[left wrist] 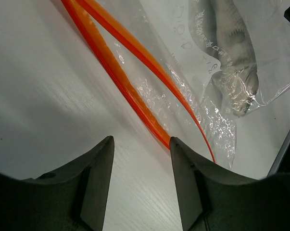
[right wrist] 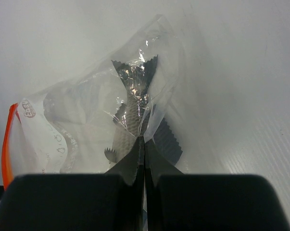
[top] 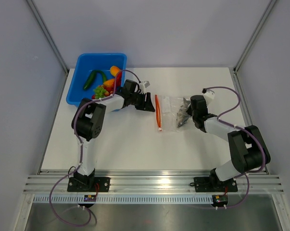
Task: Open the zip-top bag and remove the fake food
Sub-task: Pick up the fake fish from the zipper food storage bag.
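Note:
The clear zip-top bag (top: 170,107) lies flat mid-table, its orange-red zip strip (top: 157,112) on the left side. In the left wrist view the two halves of the strip (left wrist: 120,77) stand apart, so the mouth is open. A grey toy fish (top: 183,115) is still inside the bag (left wrist: 229,43). My left gripper (top: 149,102) is open and empty just left of the strip, its fingertips a little short of it. My right gripper (right wrist: 145,142) is shut on the bag's closed end, with the fish's tail (right wrist: 132,96) just ahead of it.
A blue plastic tub (top: 82,65) stands at the back left. It holds a green cucumber (top: 94,77), green grapes (top: 100,90), a yellow-orange pepper (top: 108,85) and an orange piece (top: 115,70). Grey walls enclose the table at the back and sides.

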`<state>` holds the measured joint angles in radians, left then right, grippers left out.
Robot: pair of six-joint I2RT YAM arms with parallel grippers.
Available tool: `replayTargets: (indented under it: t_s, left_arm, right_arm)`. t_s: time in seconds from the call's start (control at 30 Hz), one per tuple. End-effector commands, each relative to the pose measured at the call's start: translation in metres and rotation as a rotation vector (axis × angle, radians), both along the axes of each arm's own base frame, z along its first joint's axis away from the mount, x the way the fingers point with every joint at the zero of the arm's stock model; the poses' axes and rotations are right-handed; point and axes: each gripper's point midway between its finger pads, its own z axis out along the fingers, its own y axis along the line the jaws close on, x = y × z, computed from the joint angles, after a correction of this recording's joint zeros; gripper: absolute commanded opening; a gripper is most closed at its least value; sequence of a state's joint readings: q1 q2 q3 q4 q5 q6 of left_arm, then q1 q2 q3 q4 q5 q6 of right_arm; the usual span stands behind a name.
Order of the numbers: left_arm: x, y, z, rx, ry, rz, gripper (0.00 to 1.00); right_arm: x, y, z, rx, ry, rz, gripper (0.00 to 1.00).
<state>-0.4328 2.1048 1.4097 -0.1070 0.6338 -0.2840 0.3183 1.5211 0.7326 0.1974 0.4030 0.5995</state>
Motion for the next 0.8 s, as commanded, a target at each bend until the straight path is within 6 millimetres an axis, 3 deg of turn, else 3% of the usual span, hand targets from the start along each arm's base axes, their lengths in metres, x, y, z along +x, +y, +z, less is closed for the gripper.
replayTargets:
  t_s: [0.0, 0.23, 0.3, 0.6, 0.77]
  left_arm:
    - [0.007, -0.010, 0.014, -0.059, 0.000, -0.017, 0.53]
    - [0.007, -0.015, -0.006, -0.058, 0.093, -0.014, 0.51]
    - [0.010, -0.017, -0.002, -0.070, 0.089, -0.013, 0.44]
    - [0.009, -0.028, 0.005, -0.137, 0.137, -0.021, 0.43]
    - [0.008, -0.033, 0.010, -0.184, 0.176, -0.011, 0.36]
  right_arm:
    - [0.009, 0.000, 0.026, -0.001, -0.076, -0.034, 0.00]
    - [0.009, 0.001, 0.025, -0.012, -0.070, -0.039, 0.00]
    - [0.009, 0.002, 0.026, -0.013, -0.074, -0.038, 0.00]
    - [0.002, 0.017, 0.029, -0.017, -0.086, -0.018, 0.00]
    - [-0.002, 0.030, 0.033, -0.017, -0.108, -0.023, 0.00]
